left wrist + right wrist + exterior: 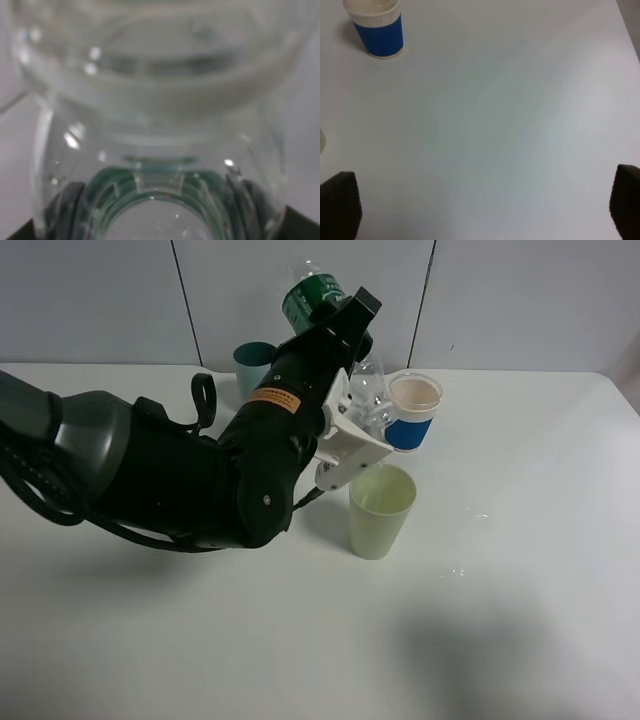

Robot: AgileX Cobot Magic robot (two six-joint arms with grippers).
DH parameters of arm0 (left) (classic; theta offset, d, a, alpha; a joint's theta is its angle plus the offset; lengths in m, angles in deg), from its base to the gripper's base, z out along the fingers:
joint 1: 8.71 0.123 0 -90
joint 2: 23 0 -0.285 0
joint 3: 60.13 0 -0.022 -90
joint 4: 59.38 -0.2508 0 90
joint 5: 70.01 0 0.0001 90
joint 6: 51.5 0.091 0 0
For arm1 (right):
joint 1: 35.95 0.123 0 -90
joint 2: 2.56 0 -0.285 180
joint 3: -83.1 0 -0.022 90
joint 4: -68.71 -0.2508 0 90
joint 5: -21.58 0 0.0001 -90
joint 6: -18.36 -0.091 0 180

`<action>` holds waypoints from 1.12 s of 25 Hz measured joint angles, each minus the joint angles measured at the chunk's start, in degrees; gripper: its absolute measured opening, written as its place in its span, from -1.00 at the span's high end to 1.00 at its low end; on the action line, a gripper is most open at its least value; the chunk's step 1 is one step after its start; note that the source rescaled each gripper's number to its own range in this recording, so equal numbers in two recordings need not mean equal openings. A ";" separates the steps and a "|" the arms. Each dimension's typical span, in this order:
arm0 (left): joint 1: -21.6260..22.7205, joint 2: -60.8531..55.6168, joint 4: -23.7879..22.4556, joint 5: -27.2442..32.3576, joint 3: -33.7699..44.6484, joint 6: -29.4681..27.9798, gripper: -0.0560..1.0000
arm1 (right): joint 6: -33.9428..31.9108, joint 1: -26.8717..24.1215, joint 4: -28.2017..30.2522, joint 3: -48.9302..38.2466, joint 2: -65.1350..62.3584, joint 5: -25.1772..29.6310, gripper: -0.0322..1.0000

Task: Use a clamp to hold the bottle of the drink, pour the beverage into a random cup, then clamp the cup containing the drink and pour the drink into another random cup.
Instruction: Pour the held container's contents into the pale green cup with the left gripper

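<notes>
My left gripper (pixel 358 428) is shut on a clear plastic bottle (pixel 366 383) with a green label. It holds the bottle tilted, label end up at the back and clear end down, just above a pale green cup (pixel 381 510). The bottle fills the left wrist view (pixel 160 100), and the dark fingers (pixel 64 210) show at its sides. A blue-and-white paper cup (pixel 414 412) stands right behind the gripper and also shows in the right wrist view (pixel 376 27). A teal cup (pixel 254 362) stands at the back, partly hidden by the arm. My right gripper (pixel 482 210) is open and empty above bare table.
The white table (pixel 520 620) spreads out around the cups. A few small drops of liquid (pixel 456 573) lie to the right of the pale green cup. The bulky black left arm (pixel 180 475) covers the table's left middle. The right arm is outside the exterior view.
</notes>
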 joint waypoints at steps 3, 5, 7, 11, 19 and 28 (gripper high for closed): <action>0.00 0.00 -2.73 0.00 0.00 0.05 0.85 | 0.00 0.00 0.00 0.00 0.00 0.00 -1.00; 0.00 0.00 -4.70 0.00 0.00 0.12 0.85 | 0.00 0.00 0.00 0.00 0.00 0.00 -1.00; 0.00 0.00 -6.54 0.00 0.00 0.76 0.85 | 0.00 0.00 0.00 0.00 0.00 0.00 -1.00; 0.00 0.00 -8.01 0.00 0.00 3.09 0.85 | 0.00 0.00 0.00 0.00 0.00 0.00 -1.00; 0.00 0.00 -8.12 0.00 0.00 3.95 0.85 | 0.00 0.00 0.00 0.00 0.00 0.00 -1.00; 1.77 -4.41 1.04 12.46 0.00 -18.45 0.85 | 0.00 0.00 0.00 0.00 0.00 0.00 -1.00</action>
